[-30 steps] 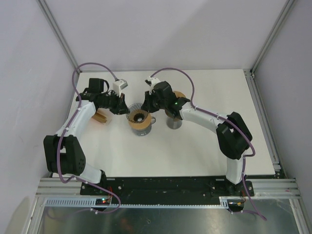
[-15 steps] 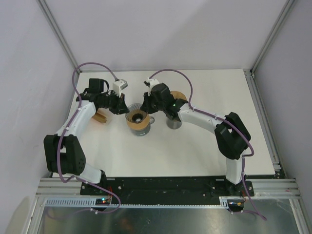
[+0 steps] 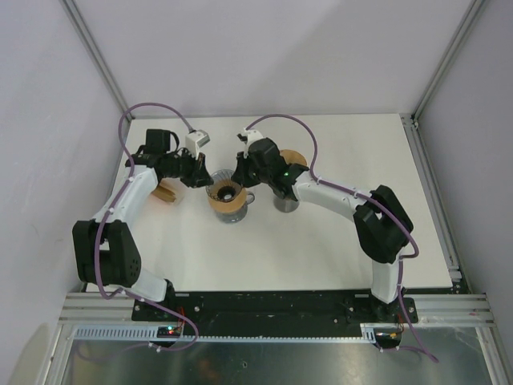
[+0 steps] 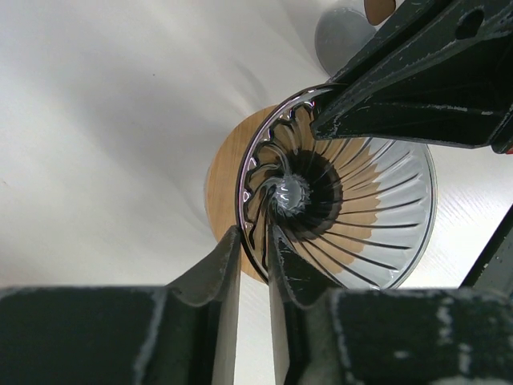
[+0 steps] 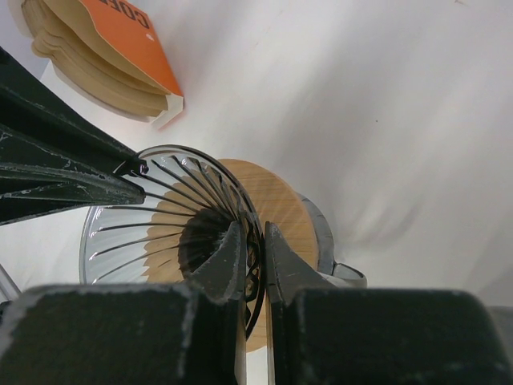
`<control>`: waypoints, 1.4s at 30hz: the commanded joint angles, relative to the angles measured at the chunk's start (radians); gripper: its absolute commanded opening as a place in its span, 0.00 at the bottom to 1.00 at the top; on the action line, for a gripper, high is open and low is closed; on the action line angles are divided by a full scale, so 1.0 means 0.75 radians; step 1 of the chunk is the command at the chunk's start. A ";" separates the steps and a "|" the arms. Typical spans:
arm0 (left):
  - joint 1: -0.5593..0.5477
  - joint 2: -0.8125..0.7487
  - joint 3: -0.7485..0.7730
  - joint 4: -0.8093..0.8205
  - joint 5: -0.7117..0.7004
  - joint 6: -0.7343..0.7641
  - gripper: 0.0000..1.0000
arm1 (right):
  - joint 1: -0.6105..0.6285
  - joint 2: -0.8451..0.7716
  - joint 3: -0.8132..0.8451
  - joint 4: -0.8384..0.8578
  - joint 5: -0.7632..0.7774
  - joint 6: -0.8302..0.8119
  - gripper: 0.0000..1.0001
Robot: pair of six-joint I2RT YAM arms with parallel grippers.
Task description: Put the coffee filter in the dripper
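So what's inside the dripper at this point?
Ribbed glass of the dripper and its drain hole, the wooden collar showing tan through it; no filter I can make out. The left pincer and right pincer cover parts of the rim.

Clear ribbed glass dripper cone [image 4: 385,200] — glossy, smooth, with sharp highlights. Its round wooden collar [image 4: 218,188]: pale, matt. Stack of tan paper filters [image 5: 80,68]: matt, soft-edged. Orange wrapper [image 5: 128,36]: smooth, card-like. White table [image 5: 385,96]: matt. Left gripper [image 4: 252,237] — black, matt, scuffed pale.
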State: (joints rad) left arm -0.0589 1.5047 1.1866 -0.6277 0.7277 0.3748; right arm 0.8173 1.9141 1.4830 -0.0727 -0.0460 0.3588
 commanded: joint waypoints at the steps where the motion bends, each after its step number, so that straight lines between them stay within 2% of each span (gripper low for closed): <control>1: -0.055 -0.002 0.004 -0.152 0.082 0.016 0.24 | 0.029 0.068 -0.087 -0.198 0.108 -0.101 0.02; 4: -0.055 -0.010 0.027 -0.151 0.077 0.006 0.30 | 0.035 0.031 -0.082 -0.181 0.102 -0.093 0.11; 12: -0.055 -0.036 0.121 -0.151 0.049 -0.007 0.43 | 0.041 -0.030 -0.023 -0.188 0.094 -0.093 0.22; 17: -0.054 -0.062 0.170 -0.152 0.026 -0.007 0.49 | 0.051 -0.033 0.046 -0.219 0.107 -0.113 0.33; 24: -0.053 -0.071 0.177 -0.153 -0.003 -0.002 0.51 | 0.061 -0.040 0.105 -0.235 0.111 -0.131 0.47; 32: -0.047 -0.092 0.208 -0.153 -0.039 0.004 0.52 | 0.069 -0.043 0.194 -0.261 0.119 -0.159 0.59; 39: 0.039 -0.125 0.243 -0.152 -0.026 0.006 0.54 | 0.079 -0.059 0.270 -0.267 0.128 -0.197 0.64; 42: 0.093 -0.145 0.244 -0.153 -0.031 0.014 0.58 | 0.088 -0.085 0.295 -0.284 0.124 -0.224 0.65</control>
State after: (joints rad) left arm -0.0414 1.4490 1.3251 -0.7494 0.7021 0.3748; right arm 0.8707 1.8923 1.6417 -0.2810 0.0311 0.2295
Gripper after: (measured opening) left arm 0.551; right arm 0.642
